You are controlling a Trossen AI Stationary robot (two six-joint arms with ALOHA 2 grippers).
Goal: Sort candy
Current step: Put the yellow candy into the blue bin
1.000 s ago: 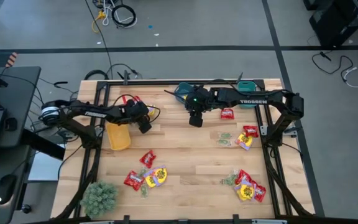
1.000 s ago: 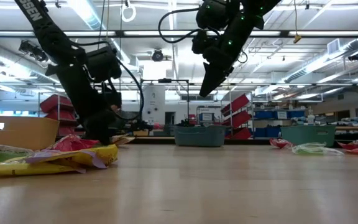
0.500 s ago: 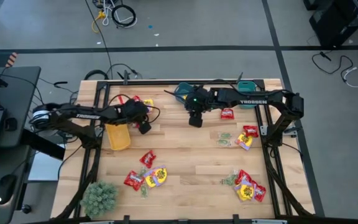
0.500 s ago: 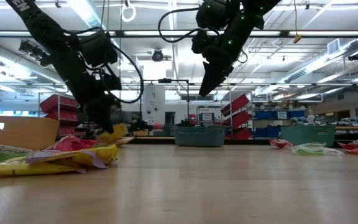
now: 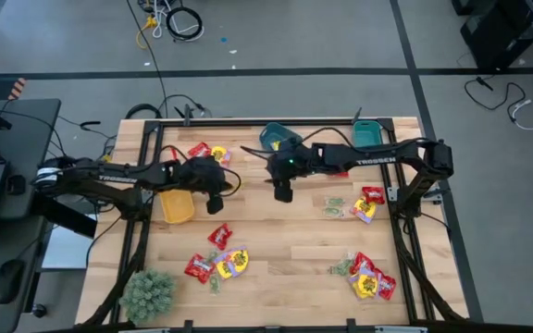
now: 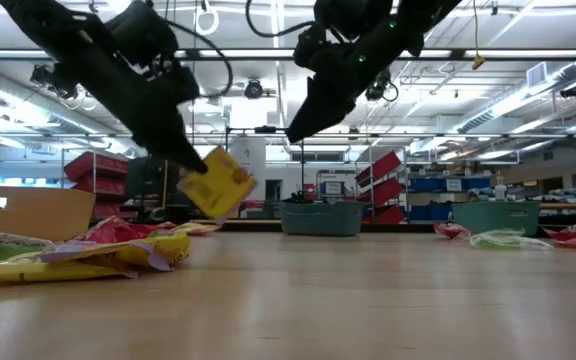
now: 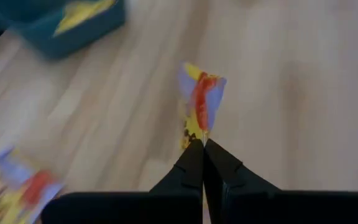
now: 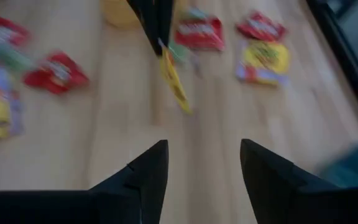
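Yellow foil packet [image 6: 216, 183], pinched by one edge and dangling clear above the desk [image 5: 285, 240] in the low view. Held by the left tool [image 5: 213, 191], fingers clenched tight on the crimped seam, as seen in the left wrist view [image 7: 202, 102]. Hangs tilted and limp from the pinch, so judged very light, thin and floppy, likely to swing or twist in transit. Slick wrapper, so probably prone to slipping from a shallow nip; best taken at the flat sealed edge rather than the puffy middle. Contents probably small sweets, not fragile, though crushable under a hard squeeze.

Right tool [image 5: 283, 191] hovering just beside, over the middle of the desk, fingers [image 8: 145, 171] parted and grasping nothing, pointed toward the dangling packet.

Remaining candy scattered in clusters: red and yellow packets near the front left [image 5: 216, 262], more at the right side [image 5: 368, 276], some by the far edge [image 5: 202, 151]. Yellow bin [image 5: 175, 205] beside the left arm, teal bin [image 5: 278, 139] at the far edge.
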